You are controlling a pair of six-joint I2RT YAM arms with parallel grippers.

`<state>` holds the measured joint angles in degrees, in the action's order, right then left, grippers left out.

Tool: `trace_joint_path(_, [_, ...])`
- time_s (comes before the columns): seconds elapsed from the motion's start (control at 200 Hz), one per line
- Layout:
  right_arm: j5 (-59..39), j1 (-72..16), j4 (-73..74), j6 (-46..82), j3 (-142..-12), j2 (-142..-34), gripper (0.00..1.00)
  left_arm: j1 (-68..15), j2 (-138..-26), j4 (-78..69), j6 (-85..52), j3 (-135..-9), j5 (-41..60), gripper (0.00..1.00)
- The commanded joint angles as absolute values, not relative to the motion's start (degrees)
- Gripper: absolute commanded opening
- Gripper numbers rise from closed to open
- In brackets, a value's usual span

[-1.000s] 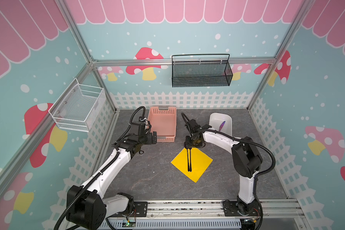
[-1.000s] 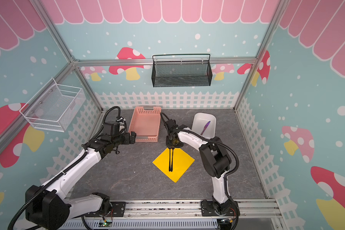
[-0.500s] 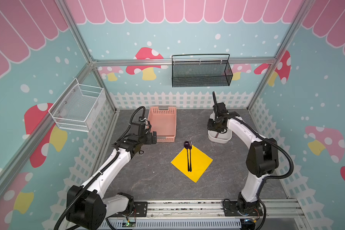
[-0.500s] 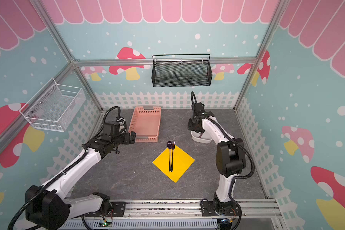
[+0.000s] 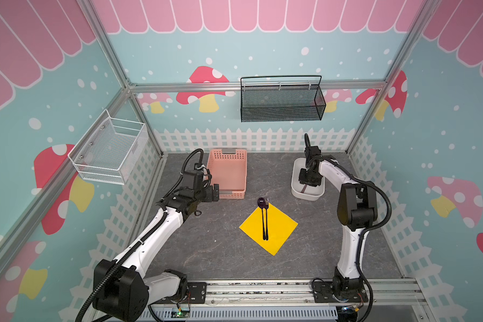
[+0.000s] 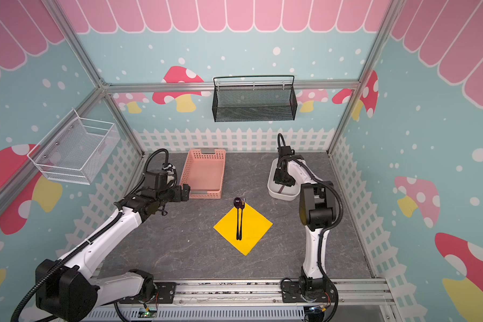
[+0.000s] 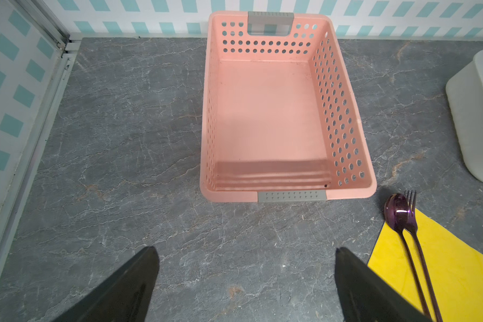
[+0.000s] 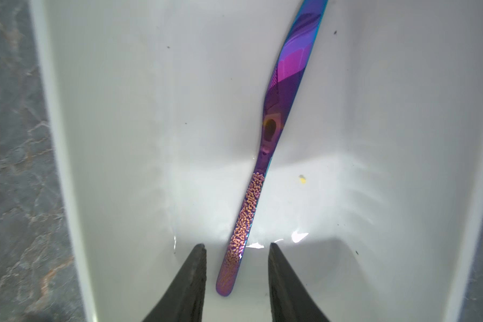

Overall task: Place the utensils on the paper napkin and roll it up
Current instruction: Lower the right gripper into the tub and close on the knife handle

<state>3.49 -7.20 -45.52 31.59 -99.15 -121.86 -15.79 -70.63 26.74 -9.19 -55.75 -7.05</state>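
Observation:
The yellow paper napkin point(image 5: 279, 227) point(image 6: 253, 225) lies as a diamond mid-table. On it a dark purple spoon point(image 5: 262, 217) point(image 7: 396, 214) and fork point(image 5: 267, 220) point(image 7: 411, 223) lie side by side, heads past its far corner. The knife point(image 8: 262, 156) point(image 5: 304, 188) lies in the white bin point(image 5: 294, 189) point(image 8: 95, 139). My right gripper point(image 8: 237, 244) point(image 5: 307, 181) is down in the bin, open, its fingers either side of the knife's handle end with gaps. My left gripper point(image 7: 244, 248) point(image 5: 215, 192) hangs open and empty by the pink basket.
The empty pink basket point(image 5: 229, 172) point(image 7: 290, 195) stands at the back, left of centre. A black mesh basket point(image 5: 280, 100) and a white wire basket point(image 5: 109, 153) hang on the walls. A white picket fence point(image 5: 251, 139) rims the floor.
My right arm left the napkin's far corner, where the spoon and fork stay, swung to the white bin and lowered into it, jaws narrowing a little. The left arm has not moved.

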Motion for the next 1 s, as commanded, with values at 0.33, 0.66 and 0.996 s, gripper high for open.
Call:
trace_joint_path(0.33, [4.77, -6.07, -48.43, 34.78, -104.8, -129.26, 0.39, -15.69, -72.41, 26.45, -9.58, -56.34, -5.58, 1.0])
trace_joint_path(0.66, [2.93, -5.61, -48.09, 33.97, -105.92, -134.2, 0.33, -15.69, -73.98, 26.47, -9.58, -56.6, -5.45, 1.0])
trace_joint_path(0.996, [2.17, -5.5, -47.37, 33.61, -105.56, -135.3, 0.22, -15.69, -74.44, 26.76, -9.23, -56.69, -6.24, 1.0])
